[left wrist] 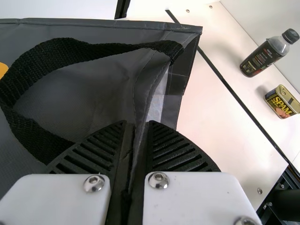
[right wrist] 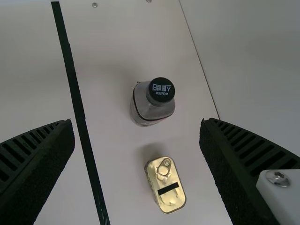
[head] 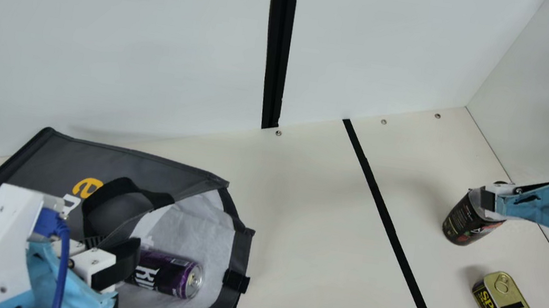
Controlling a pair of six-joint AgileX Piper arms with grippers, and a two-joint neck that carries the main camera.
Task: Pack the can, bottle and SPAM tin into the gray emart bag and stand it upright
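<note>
One can [head: 168, 273] partly hidden, left gripper [head: 116, 249] pinching bag [head: 54, 154], right gripper [head: 486, 198] spread apart

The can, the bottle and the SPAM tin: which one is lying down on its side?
The purple can, lying on its side inside the gray bag. The bottle and the SPAM tin both stand upright on the table.

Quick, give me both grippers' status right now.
Left gripper: closed on the rim of the gray bag.
Right gripper: open, holding nothing.
</note>
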